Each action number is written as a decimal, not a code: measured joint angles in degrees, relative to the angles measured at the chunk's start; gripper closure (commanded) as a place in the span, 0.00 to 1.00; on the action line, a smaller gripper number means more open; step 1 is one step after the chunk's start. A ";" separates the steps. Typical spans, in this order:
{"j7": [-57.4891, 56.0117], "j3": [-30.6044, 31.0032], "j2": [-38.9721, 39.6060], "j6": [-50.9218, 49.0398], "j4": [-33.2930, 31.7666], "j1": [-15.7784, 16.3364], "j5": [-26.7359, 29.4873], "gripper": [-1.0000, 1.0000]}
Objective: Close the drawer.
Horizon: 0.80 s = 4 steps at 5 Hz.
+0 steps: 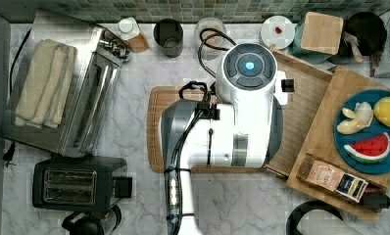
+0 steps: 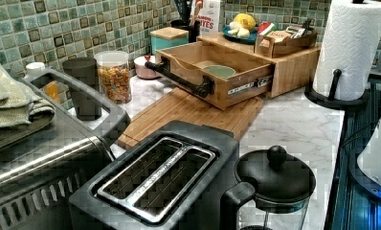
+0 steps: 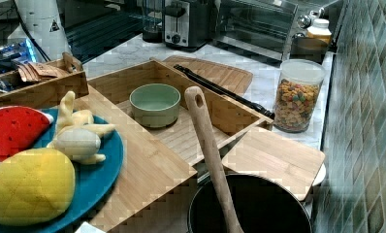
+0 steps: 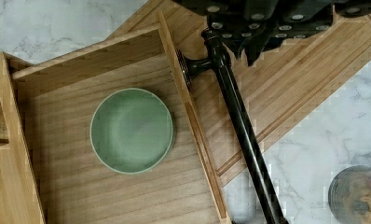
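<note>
Bamboo drawer (image 1: pixel 301 122) in the top view sits right of centre, pulled out from under the wooden top (image 1: pixel 330 132), the arm (image 1: pixel 222 132) covering much of it.

Left view: drawer (image 2: pixel 217 72) at upper centre, black handle (image 2: pixel 179 75) overhanging the cutting board (image 2: pixel 188 112); marble table (image 2: pixel 294 124) is free alongside.

Right view: green bowl (image 3: pixel 155 104) rests inside.

Wrist view: gripper (image 4: pixel 249 44) hangs at the handle's (image 4: pixel 239 121) upper end, probably to push; whether the jaws are parted, I cannot tell.

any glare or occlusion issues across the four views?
Top view: the arm covers most of the drawer. Left view: bright paper towel roll, drawer unobstructed. Right view: spoon handle crosses the foreground. Wrist view: even light, green bowl clear.
</note>
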 measured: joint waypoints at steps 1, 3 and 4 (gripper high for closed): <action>0.00 0.01 0.09 0.00 -0.39 -0.09 -0.11 1.00; 0.00 -0.04 1.12 0.49 -0.67 -0.08 -0.27 1.00; -0.01 -0.09 1.58 6.67 -1.90 -0.07 -0.03 1.00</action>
